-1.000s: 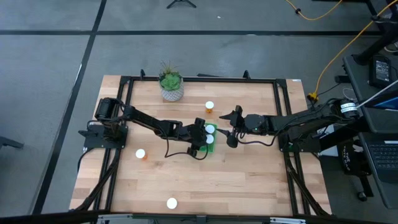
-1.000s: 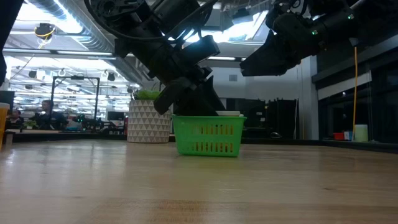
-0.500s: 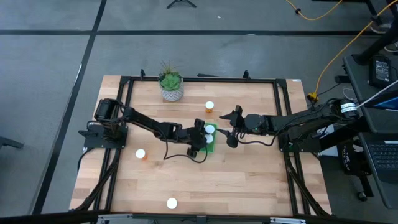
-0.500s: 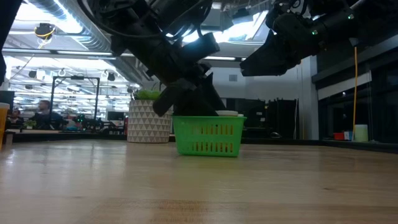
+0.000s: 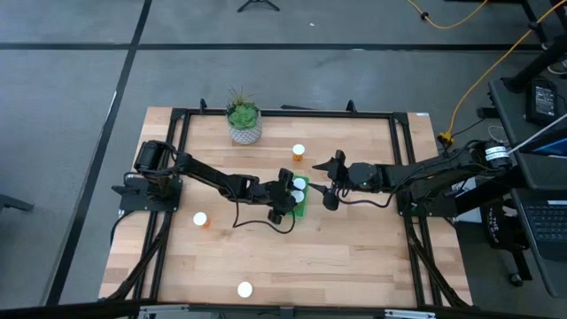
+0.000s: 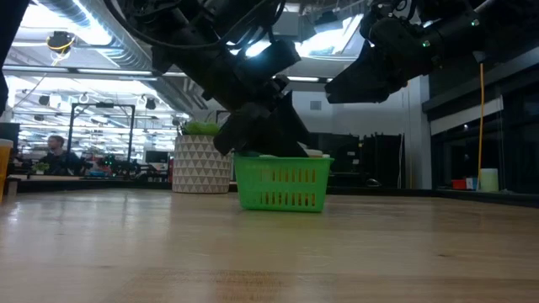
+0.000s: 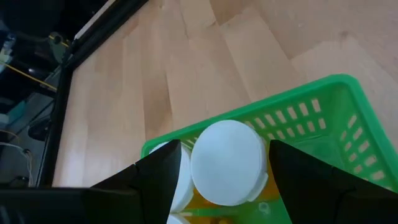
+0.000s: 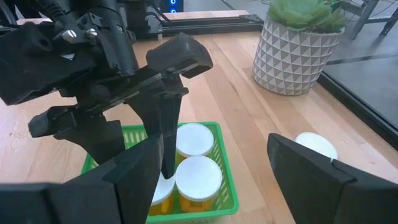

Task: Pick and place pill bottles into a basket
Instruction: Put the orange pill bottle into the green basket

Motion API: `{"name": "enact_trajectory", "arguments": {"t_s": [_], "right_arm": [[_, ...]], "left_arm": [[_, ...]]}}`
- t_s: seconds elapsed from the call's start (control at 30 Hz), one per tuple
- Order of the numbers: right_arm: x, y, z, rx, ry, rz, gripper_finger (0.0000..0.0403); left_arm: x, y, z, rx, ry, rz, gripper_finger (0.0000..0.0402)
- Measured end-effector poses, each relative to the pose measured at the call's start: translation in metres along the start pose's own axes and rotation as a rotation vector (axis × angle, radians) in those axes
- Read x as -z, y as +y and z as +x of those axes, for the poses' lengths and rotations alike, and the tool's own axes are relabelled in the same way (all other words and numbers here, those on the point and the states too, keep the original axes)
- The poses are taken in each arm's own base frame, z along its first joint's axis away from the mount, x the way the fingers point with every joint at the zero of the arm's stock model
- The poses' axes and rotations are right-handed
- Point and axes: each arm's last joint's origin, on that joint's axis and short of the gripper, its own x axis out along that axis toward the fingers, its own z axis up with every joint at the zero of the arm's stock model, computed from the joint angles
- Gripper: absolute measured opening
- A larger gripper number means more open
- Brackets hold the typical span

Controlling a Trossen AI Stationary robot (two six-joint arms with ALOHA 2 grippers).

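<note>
Left gripper [image 5: 288, 188] covers the basket [image 5: 300, 209], but bottle lids still show.

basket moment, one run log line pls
left gripper: open, over basket | bottles in basket | right gripper: open, beside basket | three bottles on table

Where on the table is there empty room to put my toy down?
Bare wood lies in the front right corner of the table, right of the front pill bottle. It is crowded mid-table, where both grippers meet at the basket.
</note>
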Motion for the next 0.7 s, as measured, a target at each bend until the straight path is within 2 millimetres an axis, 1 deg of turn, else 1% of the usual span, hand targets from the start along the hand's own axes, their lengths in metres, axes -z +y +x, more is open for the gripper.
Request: {"name": "enact_trajectory", "arguments": {"t_s": [0.57,0.7], "right_arm": [[0.0001,0.0,0.0,0.0,0.001,0.0,0.0291],[0.0008,-0.0001,0.0,0.001,0.008,0.0,0.0291]], "left_arm": [[0.0003,0.0002,0.0001,0.0,0.002,0.029,0.0239],[-0.0039,-0.0025,-0.0013,-0.015,-0.021,0.045,0.0239]]}}
